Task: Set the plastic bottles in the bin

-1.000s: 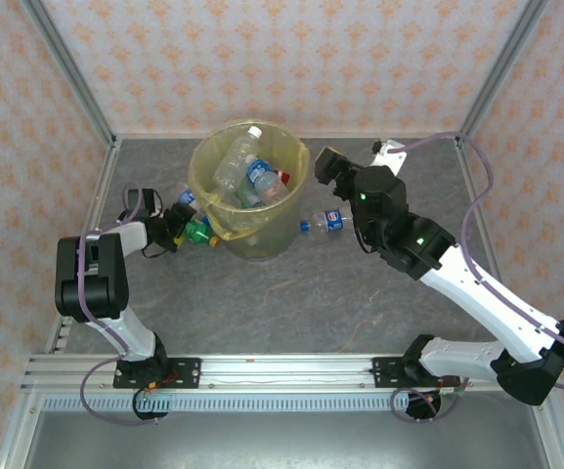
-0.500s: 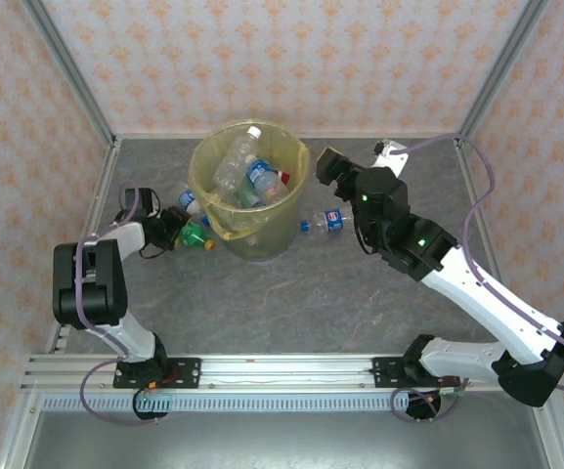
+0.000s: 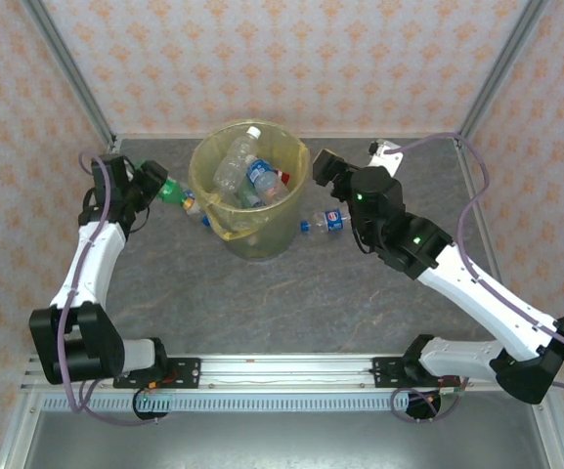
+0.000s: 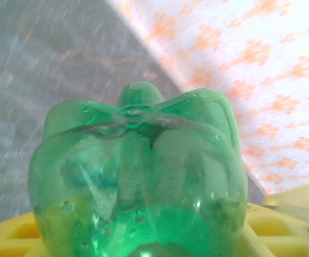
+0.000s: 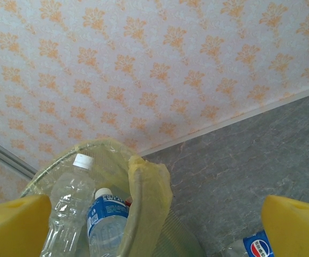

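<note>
The left fingers were clamped on a green bottle, its base toward the wrist camera and its long axis running out along them. From above, it hung at upper left, just left of the bin, neck toward the rim. At the bin's right, the right fingers stood wide apart and empty, with a blue-labelled bottle lying on the bench nearby.

Grey, stone-patterned tabletop enclosed by 3 walls papered in a pale orange motif; 2 metal posts mark the far corners; a ribbed aluminium rail spans the near edge.
</note>
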Controlling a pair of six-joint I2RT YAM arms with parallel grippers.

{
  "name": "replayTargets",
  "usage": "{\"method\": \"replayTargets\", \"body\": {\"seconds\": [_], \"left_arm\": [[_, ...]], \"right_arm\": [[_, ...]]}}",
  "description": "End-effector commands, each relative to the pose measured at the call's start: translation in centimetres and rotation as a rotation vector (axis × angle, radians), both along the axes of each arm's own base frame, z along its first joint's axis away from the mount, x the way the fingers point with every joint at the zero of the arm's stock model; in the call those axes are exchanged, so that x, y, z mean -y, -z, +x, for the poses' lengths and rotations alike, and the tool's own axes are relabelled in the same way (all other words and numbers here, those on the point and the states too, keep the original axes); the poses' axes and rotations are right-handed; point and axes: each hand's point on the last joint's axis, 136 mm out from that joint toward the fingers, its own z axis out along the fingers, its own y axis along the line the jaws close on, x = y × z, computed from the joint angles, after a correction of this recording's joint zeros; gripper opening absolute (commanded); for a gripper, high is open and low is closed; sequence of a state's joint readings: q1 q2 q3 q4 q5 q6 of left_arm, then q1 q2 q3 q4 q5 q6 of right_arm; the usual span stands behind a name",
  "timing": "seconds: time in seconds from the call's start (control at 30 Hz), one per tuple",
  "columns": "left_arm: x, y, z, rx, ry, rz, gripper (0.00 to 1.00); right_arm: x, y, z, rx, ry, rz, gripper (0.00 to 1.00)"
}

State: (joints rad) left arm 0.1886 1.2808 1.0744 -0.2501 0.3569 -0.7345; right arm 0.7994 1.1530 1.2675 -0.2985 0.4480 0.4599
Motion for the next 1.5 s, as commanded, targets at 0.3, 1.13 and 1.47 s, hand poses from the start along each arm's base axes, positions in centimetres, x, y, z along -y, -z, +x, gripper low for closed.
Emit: {"method": "replayTargets", "body": {"seconds": [0.3,1.13,1.47], "left_arm": [[4.8,-16.2,-1.0,0.328,0.101,0.28,0.57],[23.8,-12.9,-0.5,0.222,0.627,0.509,0.55],[25.2,-8.4,-1.4,0.087,0.716,0.633,0.56]], "right_arm": [[-1.2,-1.1,1.0,0.025,-0.024,0.003,1.0],[-0.6,-0.3,0.9,0.014,0.001,-0.004,1.0],[-0.3,-0.3,0.9,0.016,0.012,-0.012,1.0]]}}
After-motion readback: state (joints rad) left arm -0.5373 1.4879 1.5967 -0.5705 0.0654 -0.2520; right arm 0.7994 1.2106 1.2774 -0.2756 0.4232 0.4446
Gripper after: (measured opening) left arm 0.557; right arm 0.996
